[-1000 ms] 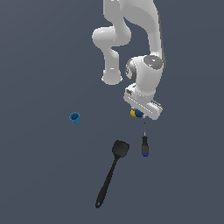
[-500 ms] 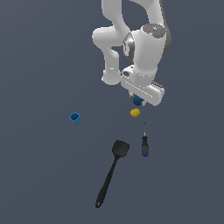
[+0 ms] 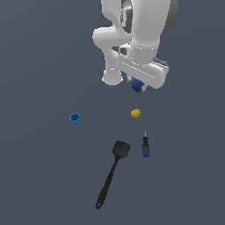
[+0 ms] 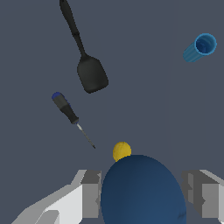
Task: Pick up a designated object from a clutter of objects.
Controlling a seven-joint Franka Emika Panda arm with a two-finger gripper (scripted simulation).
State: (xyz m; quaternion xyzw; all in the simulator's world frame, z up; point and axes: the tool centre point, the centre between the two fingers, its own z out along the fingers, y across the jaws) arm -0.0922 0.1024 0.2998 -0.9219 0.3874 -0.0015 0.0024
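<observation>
While my hand [image 4: 142, 199] is clamped on the dark blue ball [image 3: 137, 85], the light blue cup [image 3: 75, 118] stands upright, nothing visible inside.

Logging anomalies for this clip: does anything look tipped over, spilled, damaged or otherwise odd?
Nothing stands out: the light blue cup is upright. The spatula, screwdriver and yellow ball lie apart, undamaged. The dark blue ball is held in the gripper, as intended.
</observation>
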